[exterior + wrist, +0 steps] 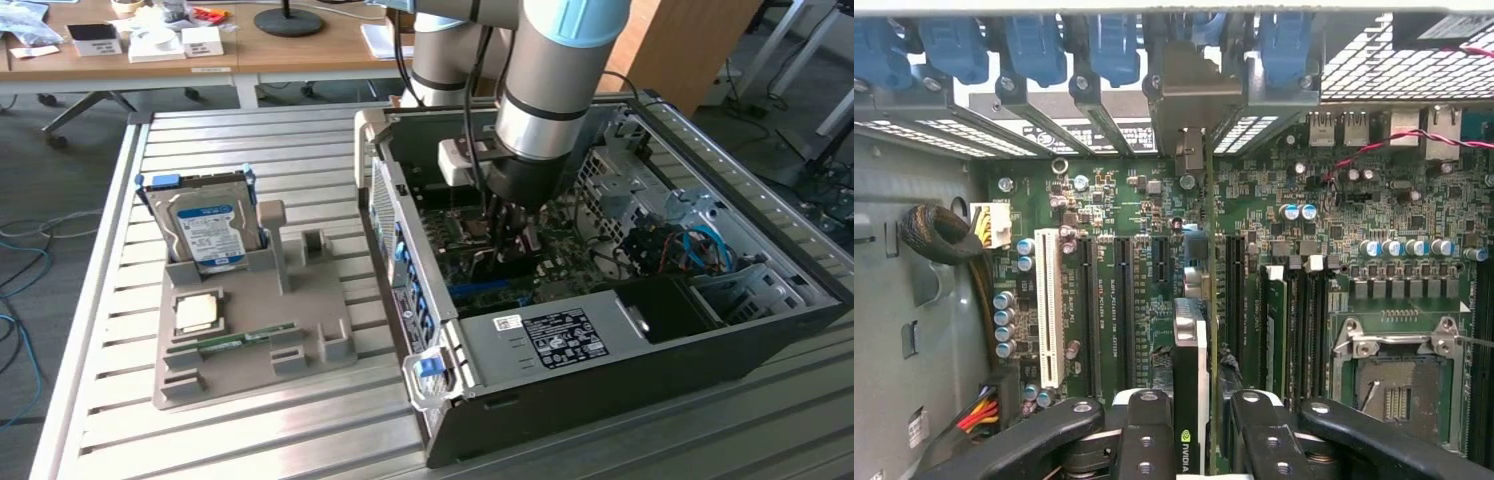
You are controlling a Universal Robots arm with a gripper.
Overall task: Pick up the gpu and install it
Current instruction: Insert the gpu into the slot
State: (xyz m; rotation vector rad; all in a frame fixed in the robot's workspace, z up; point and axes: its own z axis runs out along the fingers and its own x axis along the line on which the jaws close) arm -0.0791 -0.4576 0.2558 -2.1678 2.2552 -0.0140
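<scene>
Inside the open computer case, the gripper is clenched on the gpu. The card stands on its edge over the motherboard, with its silver bracket toward the rear wall. Black slots and a white slot lie close on one side, memory slots on the other, and a cable bundle is farther off. In the exterior view, at nine o'clock from the case, a hard drive stands in a grey holder on the tabletop.
</scene>
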